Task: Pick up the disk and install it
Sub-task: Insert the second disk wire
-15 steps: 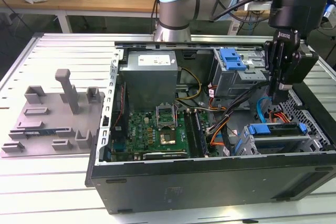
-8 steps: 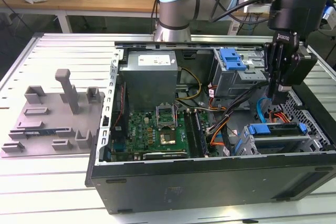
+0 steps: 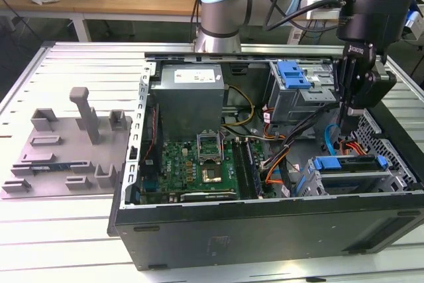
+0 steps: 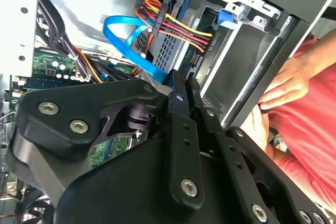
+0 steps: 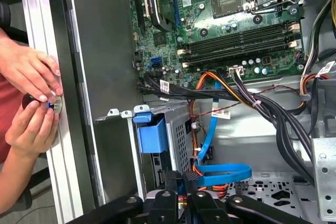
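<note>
Disk [image 3: 351,178]: prob. the silver slab w/ blue rails in the drive cage at the PC case's [image 3: 265,230] corner, on the exterior view's right. It's partly hidden, so you can't be sure.
Long axis: flat, running approx. along the exterior view's left-right.
End effector [image 3: 346,127]: you see it hanging behind the disk, apart from it.
Grip state: nearly closed.
Ext. view extras: motherboard [image 3: 199,164], grey power supply [image 3: 189,94], grey fixture [image 3: 73,144] on the table [image 3: 66,230].
First wrist view extras: a person's hands [image 5: 29,98] at the case edge; blue cable [image 5: 220,174] near the end effector.
</note>
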`<state>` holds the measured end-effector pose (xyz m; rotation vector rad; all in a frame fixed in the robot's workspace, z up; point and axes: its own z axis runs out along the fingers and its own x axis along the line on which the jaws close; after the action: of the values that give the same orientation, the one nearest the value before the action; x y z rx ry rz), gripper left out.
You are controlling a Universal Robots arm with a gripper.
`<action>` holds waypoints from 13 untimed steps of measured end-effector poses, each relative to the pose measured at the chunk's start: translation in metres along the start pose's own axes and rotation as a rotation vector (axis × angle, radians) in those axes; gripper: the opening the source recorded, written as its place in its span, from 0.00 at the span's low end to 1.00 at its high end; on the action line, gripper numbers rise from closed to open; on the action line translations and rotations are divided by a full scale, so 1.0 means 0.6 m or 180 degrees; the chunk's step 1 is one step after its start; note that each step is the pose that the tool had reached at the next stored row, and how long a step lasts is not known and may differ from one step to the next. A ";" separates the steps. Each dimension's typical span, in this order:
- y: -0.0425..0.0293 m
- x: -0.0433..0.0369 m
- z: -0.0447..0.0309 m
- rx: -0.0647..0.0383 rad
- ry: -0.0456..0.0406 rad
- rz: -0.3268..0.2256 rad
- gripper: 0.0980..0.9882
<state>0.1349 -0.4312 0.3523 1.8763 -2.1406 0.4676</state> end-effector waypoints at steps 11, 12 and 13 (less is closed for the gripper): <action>0.000 0.021 0.009 0.0058 -0.0149 0.0036 0.07; 0.000 0.022 0.010 0.0084 -0.0169 0.0048 0.07; 0.000 0.024 0.011 0.0123 -0.0196 0.0066 0.07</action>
<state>0.1332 -0.4469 0.3522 1.9144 -2.2075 0.4646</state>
